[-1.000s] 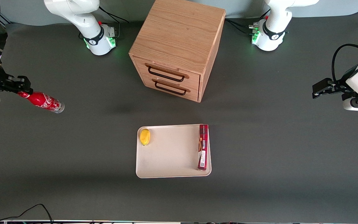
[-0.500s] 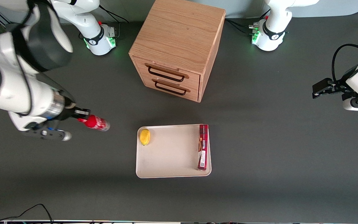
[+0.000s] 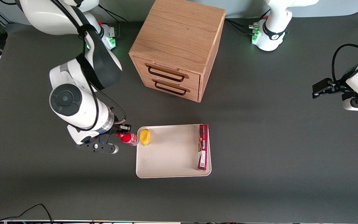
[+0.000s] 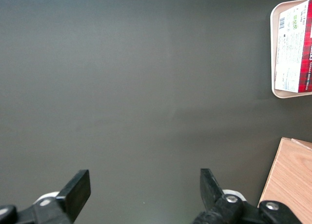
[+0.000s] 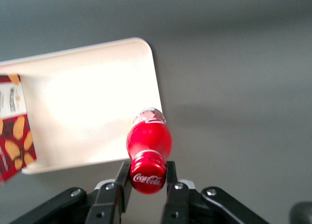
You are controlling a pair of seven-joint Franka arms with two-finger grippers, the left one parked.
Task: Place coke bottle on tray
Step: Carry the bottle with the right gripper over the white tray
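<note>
My right gripper (image 3: 122, 130) is shut on the neck of the small red coke bottle (image 3: 128, 138), holding it above the table with its base pointing at the tray. In the right wrist view the gripper (image 5: 147, 177) clamps the bottle's red cap end, and the bottle (image 5: 148, 141) hangs over the tray's edge. The cream-white tray (image 3: 169, 155) lies in the middle of the table, nearer the front camera than the cabinet; it also shows in the right wrist view (image 5: 92, 107). The bottle's base is at the tray's rim beside a lemon.
A yellow lemon (image 3: 144, 137) lies in the tray's corner nearest the bottle. A long flat red box (image 3: 203, 147) lies along the tray's edge toward the parked arm's end. A wooden two-drawer cabinet (image 3: 177, 46) stands farther from the front camera.
My right arm has swung in from the working arm's end of the table, carrying the bottle to the tray's edge beside the lemon.
</note>
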